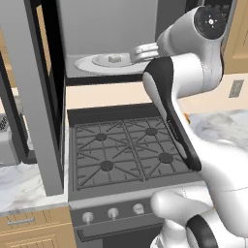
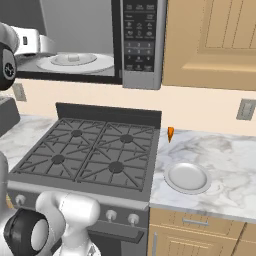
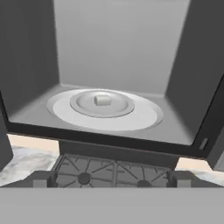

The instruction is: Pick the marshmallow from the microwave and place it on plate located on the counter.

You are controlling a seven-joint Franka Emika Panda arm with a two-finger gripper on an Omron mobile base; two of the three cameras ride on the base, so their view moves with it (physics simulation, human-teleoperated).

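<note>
Reaching into the microwave (image 2: 142, 45) is the step in hand, and it appears to be at its start. The claw (image 3: 112, 177) stands at the open front of the cavity with its jaws spread wide and nothing between them; its two dark finger tips (image 3: 41, 178) show low in the hand view. The marshmallow (image 3: 102, 99) lies well ahead of the claw and slightly above its line, centred on a small plate on the turntable (image 3: 140, 118). In the left base view the same marshmallow (image 1: 115, 58) sits just beyond the wrist, apart from it.

Procedure, as judged from this position:
1. Advance straight into the cavity, keeping clear of the lower door frame.
2. Hold the jaws wide until the finger tips straddle the lump.
3. Descend only to the small plate's surface; the lump is tiny, so a high close will likely miss it.
4. Close gently.

The other plate (image 2: 187, 177) rests on the counter (image 2: 225, 155), far below and to the right of the claw, beside the stove (image 2: 95, 150).
</note>
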